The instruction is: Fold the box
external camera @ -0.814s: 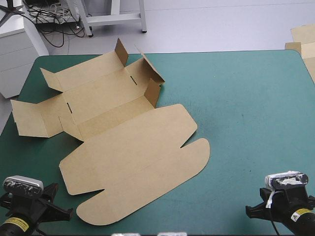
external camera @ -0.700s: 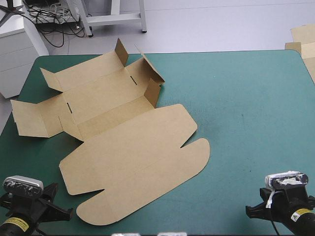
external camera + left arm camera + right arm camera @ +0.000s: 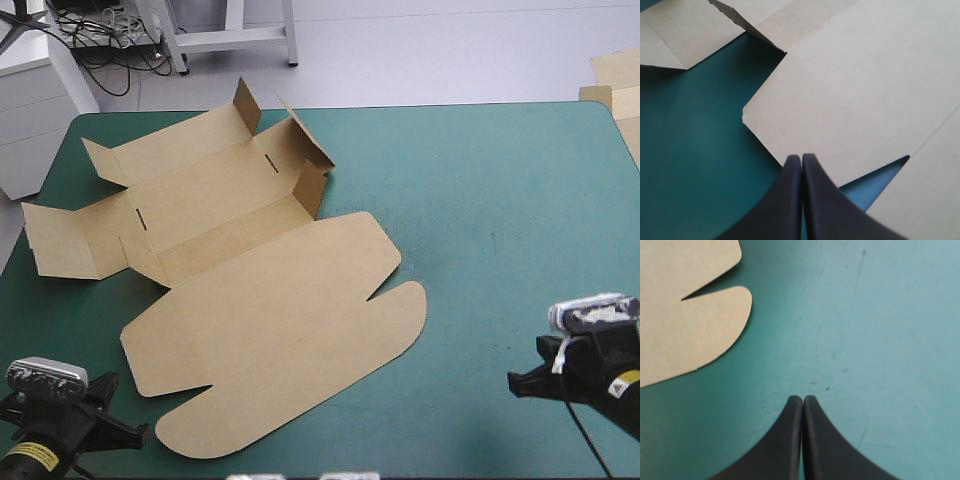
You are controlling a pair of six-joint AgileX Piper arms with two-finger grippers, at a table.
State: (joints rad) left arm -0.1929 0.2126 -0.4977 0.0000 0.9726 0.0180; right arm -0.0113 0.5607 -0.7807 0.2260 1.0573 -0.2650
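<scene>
Folding looks barely begun: the box [image 3: 250, 290] lies mostly flat on the left half of the table [image 3: 480, 200], left gripper [image 3: 802, 157] and right gripper [image 3: 803, 399] closed and empty, so a wall probably needs lifting next.

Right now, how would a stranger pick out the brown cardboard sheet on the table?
On the left half of the teal-green table cover lies the box, a cut sheet of brown board. Its rounded near lobes and raised far flaps set it apart from the plain board beyond the table's right edge.
</scene>
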